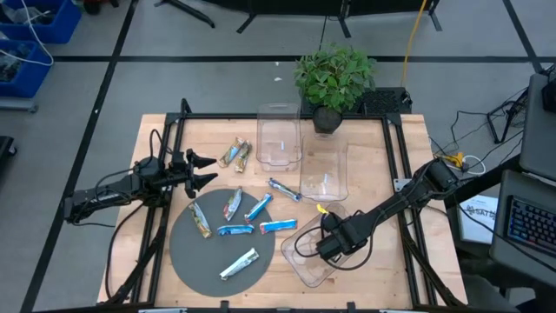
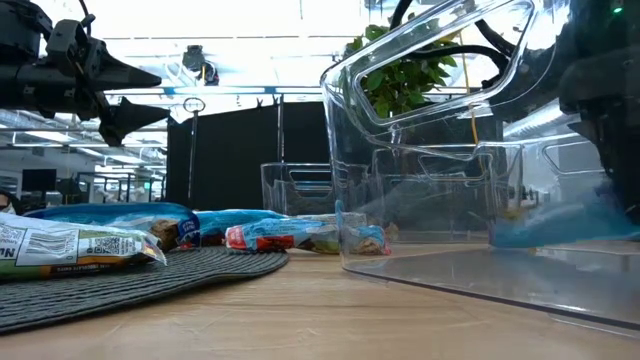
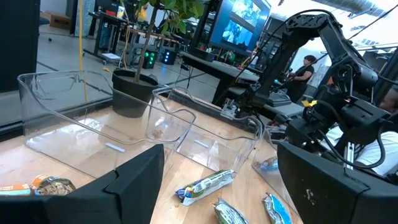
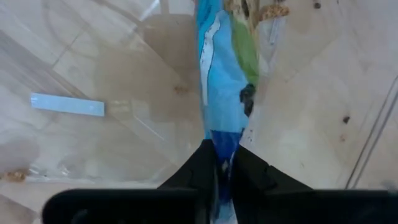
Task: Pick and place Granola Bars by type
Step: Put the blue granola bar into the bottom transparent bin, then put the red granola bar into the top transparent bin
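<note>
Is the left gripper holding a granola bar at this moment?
No. In the high view the left gripper stands open and empty above the table, beside the grey mat, with no bar between its fingers.

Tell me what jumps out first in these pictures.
The right gripper pinches a blue bar inside the near clear bin. More bars lie on the grey mat, and the left gripper hovers open beyond the mat's far edge.

Bright, even overhead light; low view's upper centre blown out by ceiling lamps, glare on the clear bin (image 2: 470,130), near mat (image 2: 120,280) softly blurred
</note>
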Action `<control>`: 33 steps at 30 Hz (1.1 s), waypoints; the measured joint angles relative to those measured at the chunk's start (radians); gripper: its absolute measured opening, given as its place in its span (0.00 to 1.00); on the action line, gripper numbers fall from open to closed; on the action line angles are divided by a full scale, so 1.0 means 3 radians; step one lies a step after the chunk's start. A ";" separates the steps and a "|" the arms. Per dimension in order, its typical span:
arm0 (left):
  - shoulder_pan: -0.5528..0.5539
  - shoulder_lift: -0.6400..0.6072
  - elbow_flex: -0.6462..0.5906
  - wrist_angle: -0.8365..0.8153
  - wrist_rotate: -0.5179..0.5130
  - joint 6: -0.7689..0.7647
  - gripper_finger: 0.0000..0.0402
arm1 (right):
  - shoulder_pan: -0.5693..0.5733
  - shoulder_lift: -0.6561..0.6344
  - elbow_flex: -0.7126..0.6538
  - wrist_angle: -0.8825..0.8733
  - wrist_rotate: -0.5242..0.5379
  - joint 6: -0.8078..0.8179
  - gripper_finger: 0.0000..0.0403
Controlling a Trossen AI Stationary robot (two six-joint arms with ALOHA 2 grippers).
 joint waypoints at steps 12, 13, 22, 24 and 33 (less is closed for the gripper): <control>0.0000 0.0000 0.0000 -0.0001 0.0000 -0.0001 0.77 | 0.0000 0.0000 0.0000 -0.0002 -0.0011 0.0025 0.27; 0.0000 0.0000 0.0000 -0.0001 0.0000 -0.0001 0.77 | 0.0000 0.0000 0.0000 -0.0002 -0.0010 0.0025 0.29; 0.0001 -0.0001 0.0000 -0.0003 0.0000 -0.0001 0.77 | -0.0012 -0.0101 0.0000 -0.0037 -0.0045 0.0021 0.48; 0.0000 0.0000 0.0000 -0.0003 0.0000 0.0000 0.77 | -0.0022 -0.0161 0.0000 -0.0047 -0.0091 -0.0011 0.52; 0.0000 0.0000 0.0000 -0.0003 0.0000 -0.0001 0.77 | -0.0059 -0.0551 0.0000 -0.0016 -0.0091 -0.0055 0.59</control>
